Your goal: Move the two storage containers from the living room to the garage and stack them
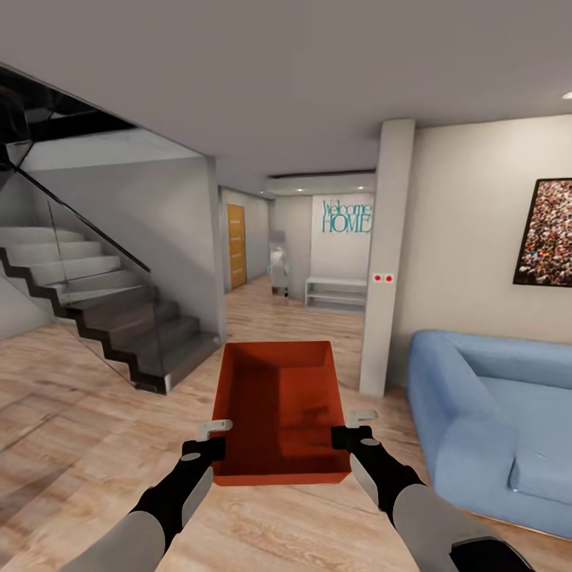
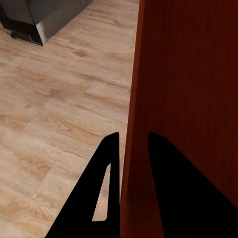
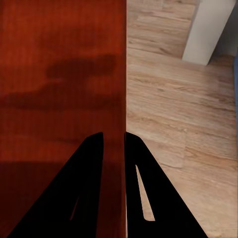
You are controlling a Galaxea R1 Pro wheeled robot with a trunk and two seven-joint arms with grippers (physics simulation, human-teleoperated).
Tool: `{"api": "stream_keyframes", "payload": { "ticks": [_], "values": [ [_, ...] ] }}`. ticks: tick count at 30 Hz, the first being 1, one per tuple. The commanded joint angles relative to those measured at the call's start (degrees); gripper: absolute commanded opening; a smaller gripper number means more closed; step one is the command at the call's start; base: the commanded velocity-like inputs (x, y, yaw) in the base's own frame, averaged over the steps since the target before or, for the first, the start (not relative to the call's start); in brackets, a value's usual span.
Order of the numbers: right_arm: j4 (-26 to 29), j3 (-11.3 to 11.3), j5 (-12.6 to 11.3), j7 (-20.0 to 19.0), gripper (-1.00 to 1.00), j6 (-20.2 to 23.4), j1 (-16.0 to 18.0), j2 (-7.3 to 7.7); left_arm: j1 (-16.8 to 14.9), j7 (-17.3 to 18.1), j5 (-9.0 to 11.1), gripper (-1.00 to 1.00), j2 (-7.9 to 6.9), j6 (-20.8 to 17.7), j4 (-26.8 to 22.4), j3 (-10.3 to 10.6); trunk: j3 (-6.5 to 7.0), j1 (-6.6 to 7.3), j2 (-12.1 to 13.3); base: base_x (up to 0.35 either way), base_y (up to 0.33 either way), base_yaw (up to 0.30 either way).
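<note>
Slippage is threatening: both jaws are pinching only the thin side walls of the container [image 1: 282,409] at centre frame, left gripper [image 1: 208,445] and right gripper [image 1: 352,433] carrying it over wood floor [image 1: 95,413], pillar [image 1: 387,262] ahead.

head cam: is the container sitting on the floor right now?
No: the container is held off the wood floor, its side walls pinched by the left gripper and right gripper.

A blue fabric sofa [image 1: 492,421] and dark staircase [image 1: 119,318] are borne by the light wood-plank floor [image 1: 87,413]; a distant white shelf [image 1: 336,292] perhaps too.
</note>
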State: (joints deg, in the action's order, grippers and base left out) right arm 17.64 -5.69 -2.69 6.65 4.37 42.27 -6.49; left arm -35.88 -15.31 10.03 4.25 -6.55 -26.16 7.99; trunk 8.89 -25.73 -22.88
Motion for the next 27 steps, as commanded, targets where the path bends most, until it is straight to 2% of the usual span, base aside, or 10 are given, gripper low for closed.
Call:
{"api": "stream_keyframes", "payload": {
  "ticks": [1, 19, 23, 27],
  "values": [
    [0.29, -0.2, 0.41, 0.29, -1.0, -0.76, 0.03, 0.07, 0.01, -0.87, 0.52, -1.0, -1.25, -0.39, 0.04, -3.29, -0.02, -0.05, -0.04, 0.324, 0.0, 0.0],
    [0.29, -0.11, 0.41, 0.29, -1.0, -0.81, 0.02, 0.14, 0.0, -0.6, 0.57, -1.0, -2.0, -0.31, 0.03, -3.24, -0.02, -0.05, -0.04, 0.324, 0.0, 0.0],
    [0.29, -0.11, 0.41, 0.29, -1.0, -0.85, 0.04, 0.13, 0.01, -0.61, 0.6, -1.0, -3.16, -0.37, 0.04, -3.24, -0.02, -0.05, -0.04, 0.324, 0.0, 0.0],
    [0.29, -0.11, 0.41, 0.29, -1.0, -0.84, 0.04, 0.09, 0.01, -0.6, 0.67, -1.0, -3.52, -0.38, 0.05, -3.21, -0.02, -0.05, -0.04, 0.324, 0.0, 0.0]
  ]
}}
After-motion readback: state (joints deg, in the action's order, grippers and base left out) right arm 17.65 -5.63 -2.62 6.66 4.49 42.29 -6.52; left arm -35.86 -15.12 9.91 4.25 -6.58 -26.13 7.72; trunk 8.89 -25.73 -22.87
